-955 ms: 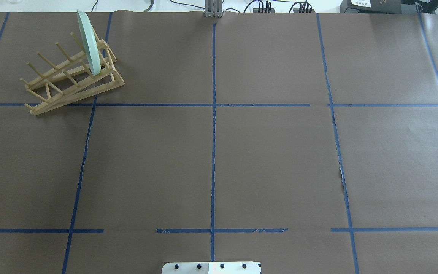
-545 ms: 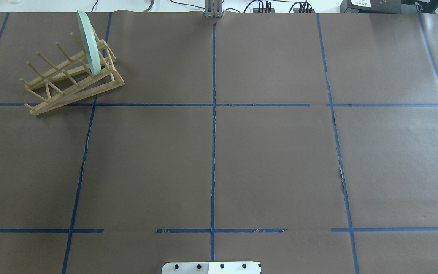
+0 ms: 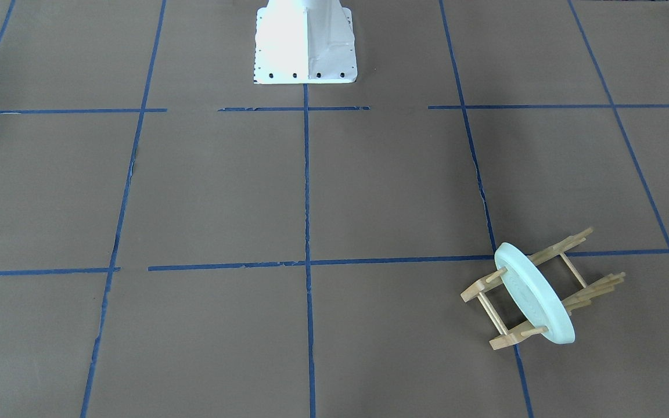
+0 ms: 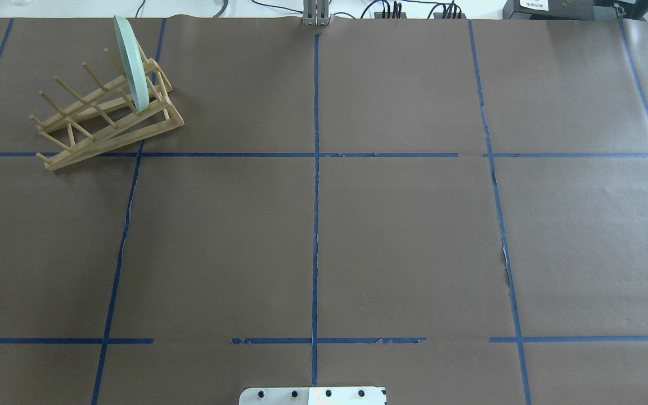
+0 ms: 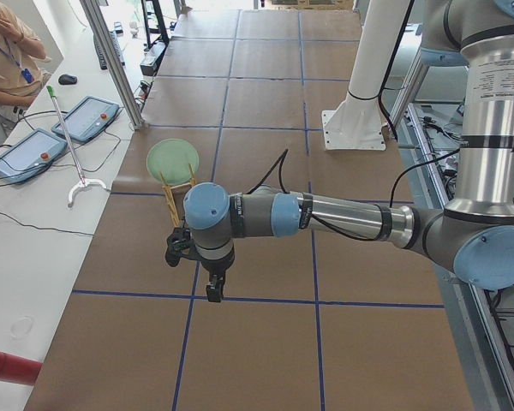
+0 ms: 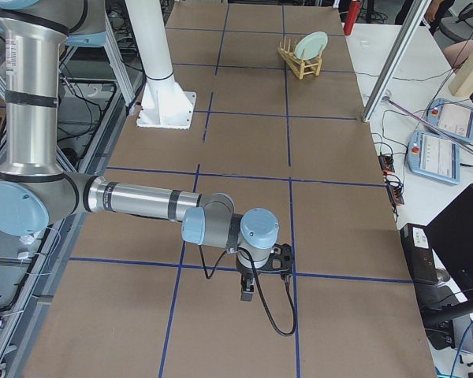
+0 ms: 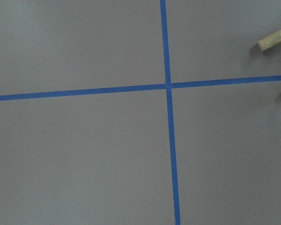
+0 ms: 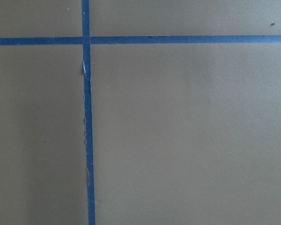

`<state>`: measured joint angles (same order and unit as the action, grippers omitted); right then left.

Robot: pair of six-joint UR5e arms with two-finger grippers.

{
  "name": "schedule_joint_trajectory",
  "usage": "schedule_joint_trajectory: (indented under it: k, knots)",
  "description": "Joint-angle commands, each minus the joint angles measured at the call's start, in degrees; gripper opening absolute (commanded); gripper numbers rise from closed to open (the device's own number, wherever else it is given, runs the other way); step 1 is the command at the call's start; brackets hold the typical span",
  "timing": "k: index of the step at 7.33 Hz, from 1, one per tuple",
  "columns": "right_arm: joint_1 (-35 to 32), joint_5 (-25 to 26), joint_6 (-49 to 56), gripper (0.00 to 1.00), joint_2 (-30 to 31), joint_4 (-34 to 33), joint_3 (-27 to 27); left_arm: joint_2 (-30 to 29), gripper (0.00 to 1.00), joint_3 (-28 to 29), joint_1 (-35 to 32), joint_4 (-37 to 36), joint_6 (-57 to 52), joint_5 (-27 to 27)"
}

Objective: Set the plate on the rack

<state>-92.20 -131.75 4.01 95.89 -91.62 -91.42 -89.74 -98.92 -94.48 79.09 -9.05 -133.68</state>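
Round mint plate (image 4: 134, 67), pegged wooden rack (image 4: 133, 138)

- A robotics lab, plainly: a grey robot arm (image 5: 343, 218) with blue joint caps stretches across the middle of the left-end view.
- A white pedestal (image 3: 305, 40) stands at the top centre of the front view.
- The table wears brown paper (image 4: 414, 236) squared off with blue tape (image 4: 315, 225) (nothing homely about it).
- Control pendants (image 5: 87, 117) with red buttons lie on the white bench, left of the left-end view.
- Cables (image 4: 383, 8) crowd the overhead view's top edge.
- An operator (image 5: 4, 60) with a lanyard stands upper left.
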Motion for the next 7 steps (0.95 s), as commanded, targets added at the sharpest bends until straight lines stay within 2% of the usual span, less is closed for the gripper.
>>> schedule_joint_trajectory:
  k: [1, 7]
  knots:
    - [0.00, 0.00, 0.03, 1.00, 0.00, -0.05, 0.01, 0.00, 1.00, 0.13, 0.00, 0.01, 0.00, 0.09]
    - [0.00, 0.00, 0.03, 1.00, 0.00, 0.03, 0.01, -0.78, 1.00, -0.39, -0.26, -0.34, 0.00, 0.35]
